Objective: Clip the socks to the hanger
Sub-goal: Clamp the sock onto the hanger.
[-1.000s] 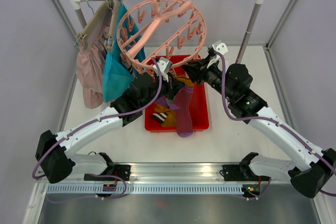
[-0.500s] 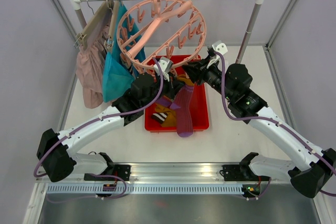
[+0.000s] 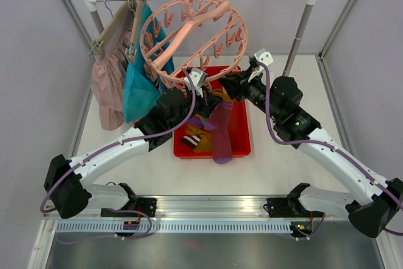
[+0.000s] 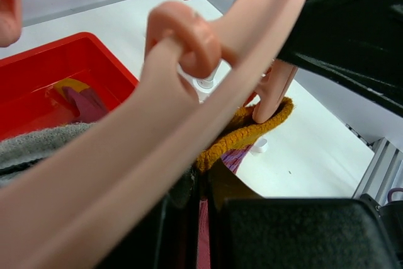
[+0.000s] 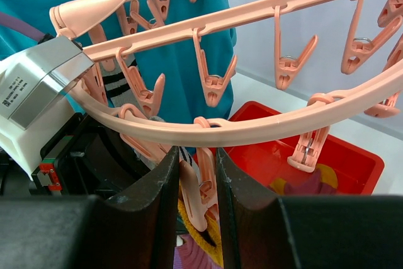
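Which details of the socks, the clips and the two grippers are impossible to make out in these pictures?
- Left wrist: the blurred salmon-pink plastic ring hanger crosses the view; what the left gripper holds is unclear.
- Right wrist: the right gripper squeezes a pink clip; its fingers hide whether the clip bites the mustard yellow sock.
- Top external: both arms hide the back of the red plastic tray.

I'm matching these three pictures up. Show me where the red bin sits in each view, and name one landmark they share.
Top external: the red bin is at the centre of the picture, just below the clip hanger.
Left wrist: upper left, behind the hanger's ring.
Right wrist: lower right, under the hanger's ring.
Shared landmark: the clip hanger, seen in all three views.
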Controlling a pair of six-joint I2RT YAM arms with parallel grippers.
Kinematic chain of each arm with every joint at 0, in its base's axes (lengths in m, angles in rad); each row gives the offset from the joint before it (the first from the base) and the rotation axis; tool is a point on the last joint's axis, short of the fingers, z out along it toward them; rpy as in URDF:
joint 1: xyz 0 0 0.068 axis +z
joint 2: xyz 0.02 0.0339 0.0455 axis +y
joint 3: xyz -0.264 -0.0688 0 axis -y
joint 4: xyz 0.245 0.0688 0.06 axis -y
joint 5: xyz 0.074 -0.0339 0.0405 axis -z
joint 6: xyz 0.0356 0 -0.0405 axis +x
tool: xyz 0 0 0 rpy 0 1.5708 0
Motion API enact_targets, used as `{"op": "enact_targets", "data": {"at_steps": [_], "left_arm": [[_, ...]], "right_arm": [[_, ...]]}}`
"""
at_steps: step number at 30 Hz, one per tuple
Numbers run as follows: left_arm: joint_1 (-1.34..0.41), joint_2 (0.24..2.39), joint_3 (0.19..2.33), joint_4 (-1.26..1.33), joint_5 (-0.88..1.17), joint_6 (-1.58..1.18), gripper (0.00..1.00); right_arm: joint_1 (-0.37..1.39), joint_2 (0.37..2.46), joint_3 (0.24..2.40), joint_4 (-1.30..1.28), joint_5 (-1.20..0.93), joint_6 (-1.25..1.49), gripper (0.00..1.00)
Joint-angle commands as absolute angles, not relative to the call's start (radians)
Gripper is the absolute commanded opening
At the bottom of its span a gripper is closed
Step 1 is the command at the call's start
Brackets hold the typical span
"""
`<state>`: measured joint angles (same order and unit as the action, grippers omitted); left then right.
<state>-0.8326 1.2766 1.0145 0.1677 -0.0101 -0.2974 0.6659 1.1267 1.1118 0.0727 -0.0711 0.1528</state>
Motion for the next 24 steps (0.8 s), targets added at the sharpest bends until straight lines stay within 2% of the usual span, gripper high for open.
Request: {"op": "enact_targets", "data": {"at_steps": [1,24], "left_arm": [[-0.834,1.246,1.025,0.233,-0.043,-0.319,0.02],[-0.834,1.224,0.992,0.288,-0.071,-0.354,0.02]], "right_arm": [[0.670,1.123,1.143,0.066,-0.052,0.146,0.00],[0.669,1.127,1.141,0.066,-0.061,0.147,0.00]]}}
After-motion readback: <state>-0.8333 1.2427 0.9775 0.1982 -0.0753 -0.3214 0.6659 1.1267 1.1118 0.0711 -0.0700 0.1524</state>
